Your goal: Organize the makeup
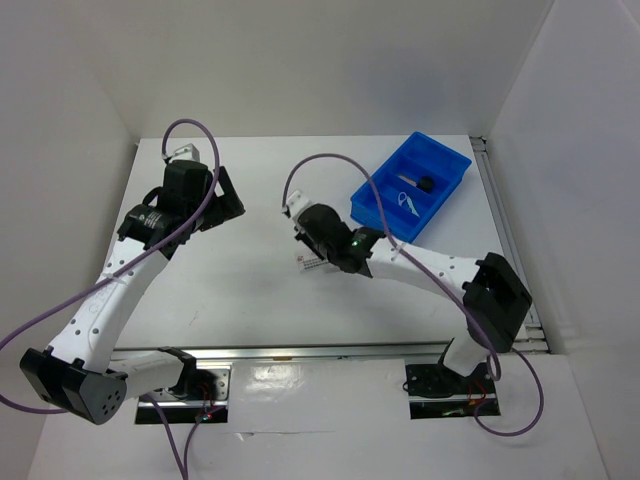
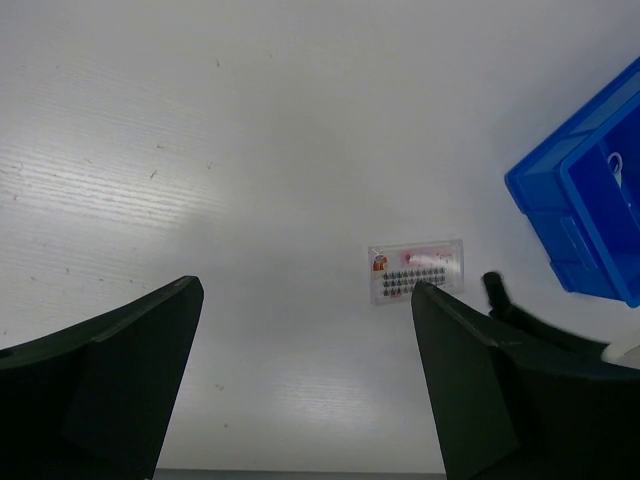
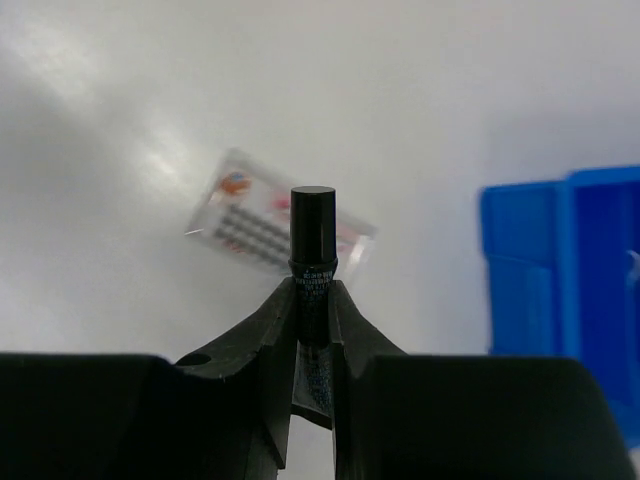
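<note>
Black and glossy, the slim black tube (image 3: 313,225) looks light, stiff and slippery. You have it clenched in the right pincer (image 3: 312,292) by its lower body, with the capped end poking out past the tips, over the white sachet (image 3: 235,215) on the desk (image 3: 120,120). A mid-body hold should keep it from pivoting. Your right arm reaches forward and left, wrist pitched down, with the blue bin (image 3: 525,260) off to its right. The left pincer (image 2: 305,300) hangs released above the desk.
</note>
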You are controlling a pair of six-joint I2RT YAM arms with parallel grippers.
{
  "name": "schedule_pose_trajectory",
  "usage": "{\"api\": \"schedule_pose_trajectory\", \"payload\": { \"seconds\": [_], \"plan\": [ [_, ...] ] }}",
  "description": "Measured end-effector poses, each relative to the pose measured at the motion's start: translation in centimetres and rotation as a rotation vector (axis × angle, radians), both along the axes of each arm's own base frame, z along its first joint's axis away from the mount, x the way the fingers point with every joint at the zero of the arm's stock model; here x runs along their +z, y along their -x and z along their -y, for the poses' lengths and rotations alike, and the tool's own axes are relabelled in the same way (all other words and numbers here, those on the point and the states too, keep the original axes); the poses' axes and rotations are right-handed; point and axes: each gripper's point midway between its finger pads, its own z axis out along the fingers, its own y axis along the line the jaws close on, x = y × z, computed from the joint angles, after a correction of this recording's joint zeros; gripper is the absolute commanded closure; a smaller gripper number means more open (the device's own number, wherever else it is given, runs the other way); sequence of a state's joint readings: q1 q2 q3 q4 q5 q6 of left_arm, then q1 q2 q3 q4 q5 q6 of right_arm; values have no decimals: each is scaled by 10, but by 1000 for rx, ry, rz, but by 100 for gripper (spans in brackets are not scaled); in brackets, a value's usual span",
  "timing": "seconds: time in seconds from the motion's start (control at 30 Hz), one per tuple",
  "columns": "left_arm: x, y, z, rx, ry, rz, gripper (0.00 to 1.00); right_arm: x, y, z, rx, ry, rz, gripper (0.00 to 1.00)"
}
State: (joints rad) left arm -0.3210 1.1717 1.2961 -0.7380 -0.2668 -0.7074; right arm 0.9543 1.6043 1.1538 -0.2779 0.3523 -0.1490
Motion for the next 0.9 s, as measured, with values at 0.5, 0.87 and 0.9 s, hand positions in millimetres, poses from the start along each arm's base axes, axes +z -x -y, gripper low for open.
{"api": "schedule_pose_trajectory", "payload": {
  "seconds": [0.5,0.87,0.9],
  "plan": [
    [1,-1,-2,10,-7,6,0,-5,-155,165,-599,91,63,89],
    [0,-3,-4,19,-15,5,0,-19,-168,193,-644,123,49,71],
    [0,-3,-4,19,-15,5,0,-19,-169,194,-645,124,49,69]
  ]
}}
